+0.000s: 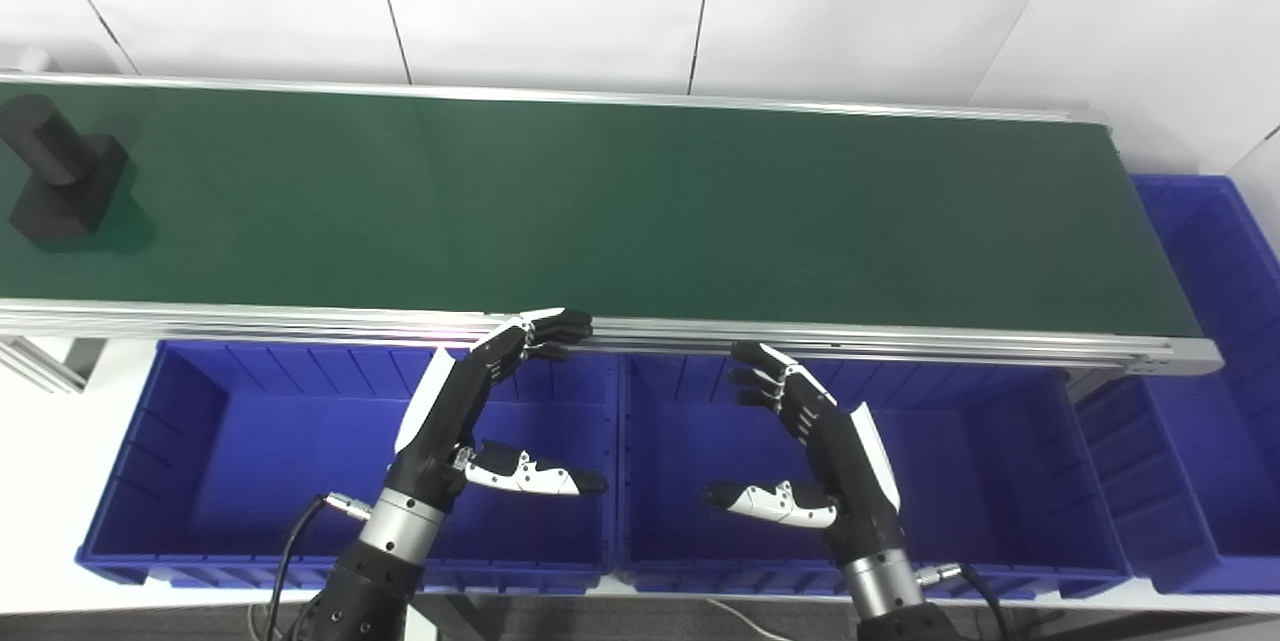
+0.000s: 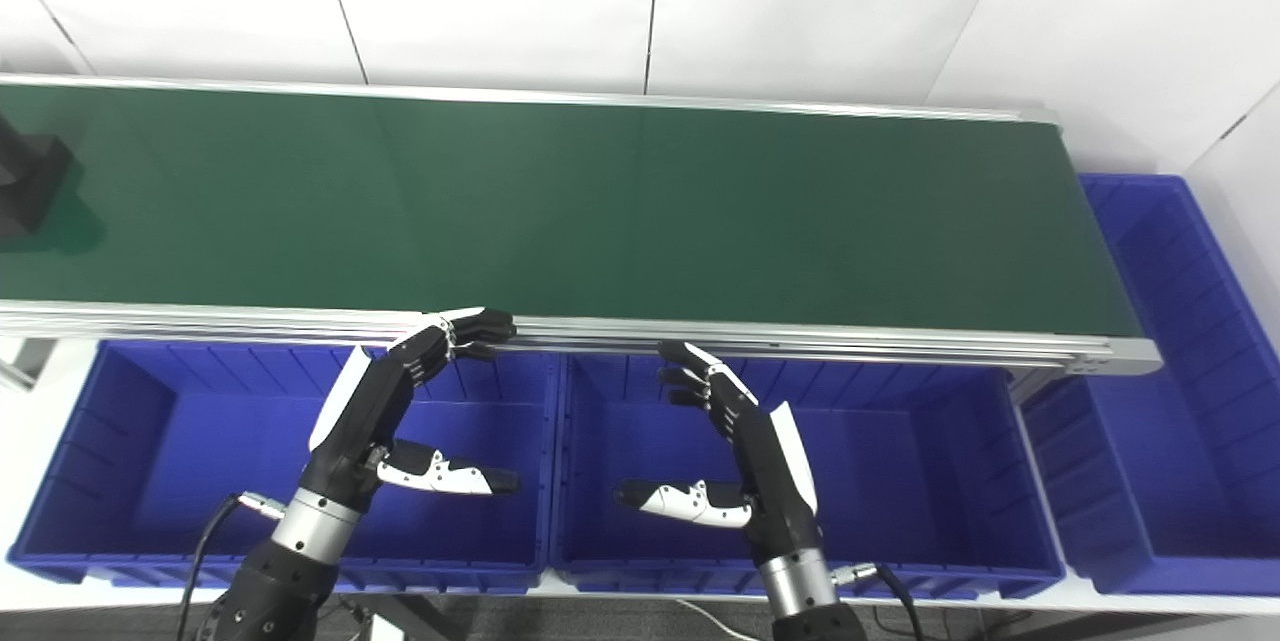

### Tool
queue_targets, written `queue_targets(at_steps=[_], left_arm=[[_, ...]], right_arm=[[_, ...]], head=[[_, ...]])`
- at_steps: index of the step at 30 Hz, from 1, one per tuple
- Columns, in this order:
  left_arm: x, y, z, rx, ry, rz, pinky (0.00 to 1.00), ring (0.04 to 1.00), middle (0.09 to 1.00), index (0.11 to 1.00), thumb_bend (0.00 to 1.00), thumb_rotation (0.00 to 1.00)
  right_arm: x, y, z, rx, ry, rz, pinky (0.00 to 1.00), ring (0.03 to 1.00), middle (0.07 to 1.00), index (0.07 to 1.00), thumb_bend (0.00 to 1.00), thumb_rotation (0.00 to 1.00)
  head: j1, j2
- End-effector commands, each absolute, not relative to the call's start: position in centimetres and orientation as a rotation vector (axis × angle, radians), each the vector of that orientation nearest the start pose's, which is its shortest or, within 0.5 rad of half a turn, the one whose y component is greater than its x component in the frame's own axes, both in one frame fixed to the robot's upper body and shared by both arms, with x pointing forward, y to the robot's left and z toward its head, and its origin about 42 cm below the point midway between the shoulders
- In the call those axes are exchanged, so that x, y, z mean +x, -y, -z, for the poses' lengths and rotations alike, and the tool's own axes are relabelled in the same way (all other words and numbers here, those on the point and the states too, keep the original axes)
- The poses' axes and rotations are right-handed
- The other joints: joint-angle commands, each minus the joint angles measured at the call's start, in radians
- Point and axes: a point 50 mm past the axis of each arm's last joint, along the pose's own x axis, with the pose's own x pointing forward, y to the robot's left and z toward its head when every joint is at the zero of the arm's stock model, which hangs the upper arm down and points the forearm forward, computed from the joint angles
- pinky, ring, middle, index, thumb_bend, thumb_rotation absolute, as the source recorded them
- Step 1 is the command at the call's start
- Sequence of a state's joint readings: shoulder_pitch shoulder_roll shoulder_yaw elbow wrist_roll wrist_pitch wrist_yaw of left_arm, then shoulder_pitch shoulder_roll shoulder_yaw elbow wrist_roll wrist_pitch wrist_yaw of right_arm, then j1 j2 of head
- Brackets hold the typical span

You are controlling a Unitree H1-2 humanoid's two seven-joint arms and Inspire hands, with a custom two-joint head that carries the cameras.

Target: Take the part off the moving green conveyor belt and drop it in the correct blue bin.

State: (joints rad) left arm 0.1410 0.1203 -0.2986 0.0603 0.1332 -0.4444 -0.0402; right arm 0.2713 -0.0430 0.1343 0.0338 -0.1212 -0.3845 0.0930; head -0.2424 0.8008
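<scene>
White wall panels with thin dark seams fill the top of the frame, and below them a long green conveyor belt (image 1: 620, 211) with silver aluminium side rails runs from the left edge to the upper right.

Fingers (image 1: 555, 326) of the black-and-white left hand (image 1: 470, 401) are half curled and close together, tips over the near rail of the belt at centre frame, thumb pointing right over the bin below; they clasp nothing. Fingers (image 1: 760, 376) of the black-and-white right hand (image 1: 825, 441) are likewise half curled and empty, tips just short of the rail, thumb pointing left. Both hands hang above the bins, palms facing each other, with silver wrist cuffs and black cables leading off the bottom edge.

Under the left hand lies a blue plastic bin with ribbed walls (image 1: 200, 391); under the right hand a second blue ribbed bin (image 1: 1000, 421), the two touching side by side. A third blue bin (image 1: 1210, 251) stands at the right edge, past the end of the belt.

A black part, a cylinder standing on a blocky base (image 1: 62, 176), sits on the belt at the far left, well apart from both hands. The left eye view shows it whole; in the right eye view it is cut off by the left edge, with only part of the cylinder and base showing. The third bin is cropped at the right in the left eye view, while the right eye view shows more of it. A white worktop (image 1: 50, 461) shows at lower left.
</scene>
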Motion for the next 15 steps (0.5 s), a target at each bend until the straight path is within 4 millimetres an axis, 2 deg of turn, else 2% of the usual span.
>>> queue_targets(at_steps=[1,15], left_arm=[[21.80,-16.95,-7.43,0.171,0.285,0.362,0.71,0.753,0.743,0.747,0.96,0.11],[21.43,-16.96,-6.97,0.176,0.268,0.358,0.69,0.742,0.745,0.737,0.97,0.11]], right_arm=[[18.40,19.42,-5.83,-0.121,0.157,-0.191,0.73,0.796,0.847,0.804,1.00,0.37],[18.00,19.44,-5.02,-0.118,0.149,-0.194,0.73,0.795,0.845,0.802,1.00,0.33]], head=[[0.003,-0.005],[0.008,-0.043]])
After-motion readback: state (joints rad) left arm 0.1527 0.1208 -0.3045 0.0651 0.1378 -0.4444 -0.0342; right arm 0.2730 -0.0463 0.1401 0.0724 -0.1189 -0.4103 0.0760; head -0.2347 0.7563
